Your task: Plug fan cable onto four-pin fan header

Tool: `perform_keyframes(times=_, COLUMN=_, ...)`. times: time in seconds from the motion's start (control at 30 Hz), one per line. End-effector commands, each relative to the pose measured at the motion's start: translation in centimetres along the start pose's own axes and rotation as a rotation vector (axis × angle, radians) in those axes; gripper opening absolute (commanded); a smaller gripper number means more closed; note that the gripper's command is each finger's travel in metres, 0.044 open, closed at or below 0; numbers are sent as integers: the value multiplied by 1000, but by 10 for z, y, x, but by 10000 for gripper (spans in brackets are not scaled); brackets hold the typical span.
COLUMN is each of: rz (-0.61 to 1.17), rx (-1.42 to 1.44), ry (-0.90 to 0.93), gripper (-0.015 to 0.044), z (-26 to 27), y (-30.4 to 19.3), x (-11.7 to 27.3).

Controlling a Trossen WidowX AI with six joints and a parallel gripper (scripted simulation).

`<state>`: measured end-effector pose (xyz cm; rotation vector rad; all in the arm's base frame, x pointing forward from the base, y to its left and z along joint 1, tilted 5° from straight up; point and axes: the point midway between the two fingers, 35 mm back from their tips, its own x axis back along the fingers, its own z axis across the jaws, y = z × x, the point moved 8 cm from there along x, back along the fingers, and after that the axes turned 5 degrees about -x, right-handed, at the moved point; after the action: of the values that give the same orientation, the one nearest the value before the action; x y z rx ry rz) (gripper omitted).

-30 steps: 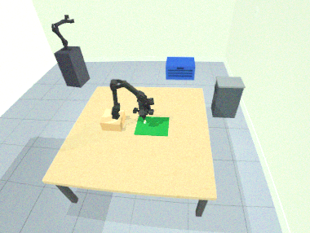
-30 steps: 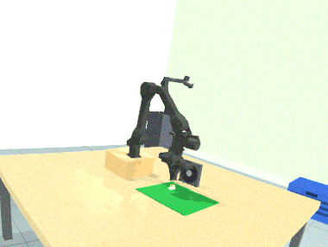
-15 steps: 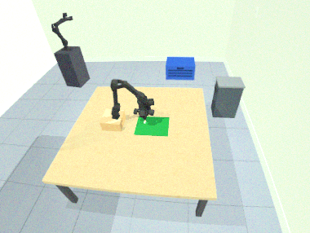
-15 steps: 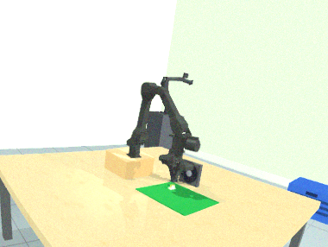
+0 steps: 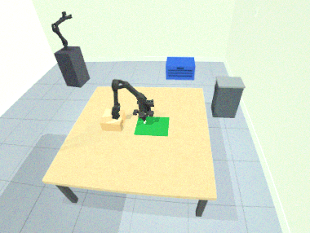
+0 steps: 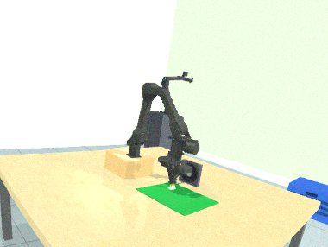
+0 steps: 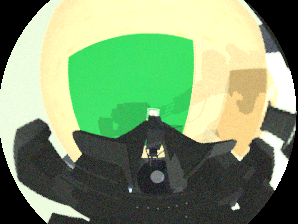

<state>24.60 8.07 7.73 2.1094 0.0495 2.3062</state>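
Observation:
The green board lies flat on the table. A small white header stands near one edge of it. My gripper points down over that edge and is shut on the fan's plug, with its fingertips right at the header. The plug is mostly hidden by the fingers, so how deep it sits cannot be told. The dark square fan shows upright beside the gripper in the exterior view. The cable is too thin to make out clearly.
My arm's base stands on a wooden block on the table, beside the board. Beyond the table are a blue chest, a grey cabinet, and a dark pedestal bearing another arm.

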Motion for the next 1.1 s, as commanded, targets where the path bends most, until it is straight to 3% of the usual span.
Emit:
perform_keyframes(times=0.0, rz=-1, rx=6, ry=0, gripper=0, z=0, y=0, x=-1)
perform_keyframes(times=1.07, rz=-1, rx=7, ry=0, gripper=0, z=-1, y=0, x=-7)
